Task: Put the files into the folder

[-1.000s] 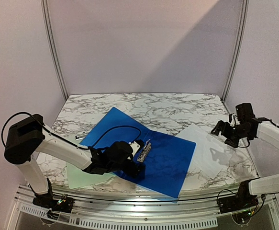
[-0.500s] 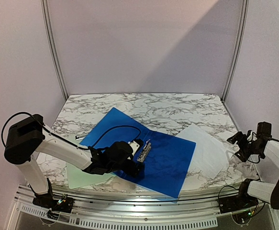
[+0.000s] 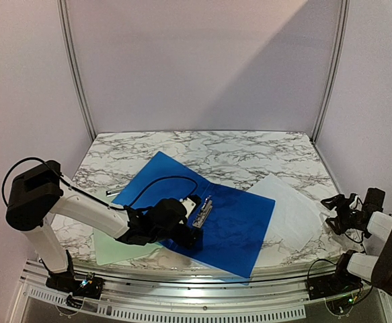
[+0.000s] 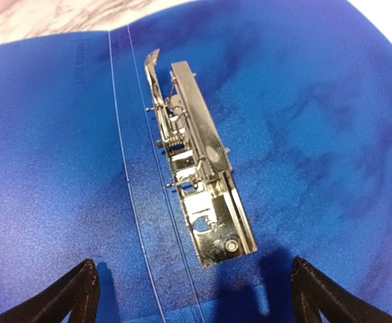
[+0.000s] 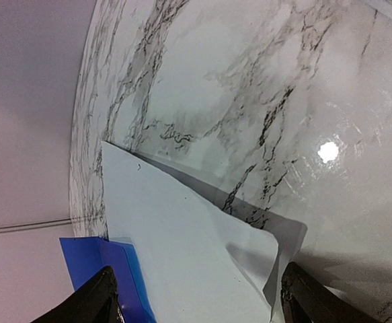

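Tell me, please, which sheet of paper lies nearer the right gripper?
The large white sheet, right of the blue folder, beside the right gripper; the pale green sheet lies far left, beneath the left arm.

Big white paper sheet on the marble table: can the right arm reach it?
Probably yes. The right tool is open just beside the large white paper sheet, whose near corner curls up off the table, and nothing sits between them.

Pale lilac walls enclose a glossy marble table (image 3: 249, 145), light glinting off it.
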Motion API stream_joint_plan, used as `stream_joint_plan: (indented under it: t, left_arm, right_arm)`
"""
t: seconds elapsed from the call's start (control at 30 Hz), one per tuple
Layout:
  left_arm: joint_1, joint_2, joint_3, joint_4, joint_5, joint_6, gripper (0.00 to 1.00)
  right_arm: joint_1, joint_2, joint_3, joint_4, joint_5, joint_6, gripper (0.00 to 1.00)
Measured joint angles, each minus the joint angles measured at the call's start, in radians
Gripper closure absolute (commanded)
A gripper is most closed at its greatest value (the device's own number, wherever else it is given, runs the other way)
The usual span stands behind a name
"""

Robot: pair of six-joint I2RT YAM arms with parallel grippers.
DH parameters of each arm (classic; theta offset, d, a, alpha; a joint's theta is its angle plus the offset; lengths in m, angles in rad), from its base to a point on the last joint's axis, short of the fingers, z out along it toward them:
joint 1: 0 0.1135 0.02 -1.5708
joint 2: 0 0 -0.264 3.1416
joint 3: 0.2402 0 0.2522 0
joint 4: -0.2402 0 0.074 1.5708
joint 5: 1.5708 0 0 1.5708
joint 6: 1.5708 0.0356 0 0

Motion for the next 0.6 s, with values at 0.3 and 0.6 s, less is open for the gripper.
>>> stream_joint_plan:
  t: [0.3, 0.6]
  left_arm:
    - [0.0, 0.0, 0.002, -0.003, 0.0, -0.002, 0.01]
    - [0.0, 0.001, 0.003, -0.007, 0.0, -0.006, 0.0]
  right_arm:
    - [-0.033, 0.006, -0.116, 0.247, -0.079, 0.072, 0.24]
    - [-0.043, 0.067, -0.171, 0.423, -0.128, 0.118, 0.36]
